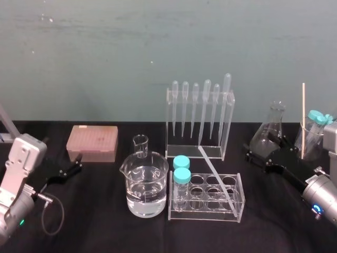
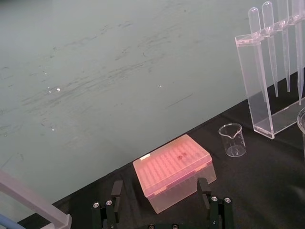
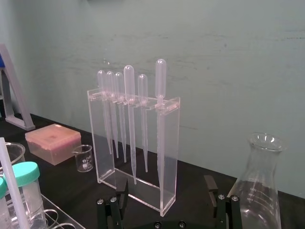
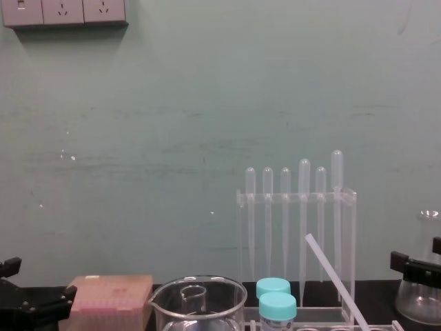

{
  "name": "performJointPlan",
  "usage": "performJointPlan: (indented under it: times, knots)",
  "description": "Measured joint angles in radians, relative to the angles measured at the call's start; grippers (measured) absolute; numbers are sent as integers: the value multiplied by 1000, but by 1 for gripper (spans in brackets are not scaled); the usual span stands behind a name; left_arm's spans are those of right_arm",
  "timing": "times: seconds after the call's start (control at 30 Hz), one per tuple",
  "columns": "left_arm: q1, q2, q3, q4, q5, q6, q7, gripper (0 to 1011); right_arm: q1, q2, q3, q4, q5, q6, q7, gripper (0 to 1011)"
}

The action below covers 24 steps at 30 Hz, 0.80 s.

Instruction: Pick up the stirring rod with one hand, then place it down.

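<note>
Leaning across the tube rack (image 1: 241,197) at lower centre, the stirring rod (image 1: 217,175) may drag this rack over if the wide-open right gripper (image 1: 263,149) pulls sideways; the left gripper (image 1: 64,164) idles at lower left, also wide.

Left arm was parked low on my left side, left wrist (image 1: 18,171) tilted up, left gripper (image 1: 79,162) aimed forward and inward, fingers (image 2: 116,190) spread wide. Right arm reached in from my right side, right wrist (image 1: 321,197) low, right gripper (image 1: 247,152) pointed forward and toward the middle, its fingers (image 3: 210,185) wide apart too. Chest view had both grippers low at the outer edges.
</note>
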Motion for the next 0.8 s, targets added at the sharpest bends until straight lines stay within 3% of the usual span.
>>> performJointPlan:
  times: [0.8]
  knots:
    - [0,0,0,0,0,0,0,1000,-1,-1,3,-2,1,-18,-3,1000]
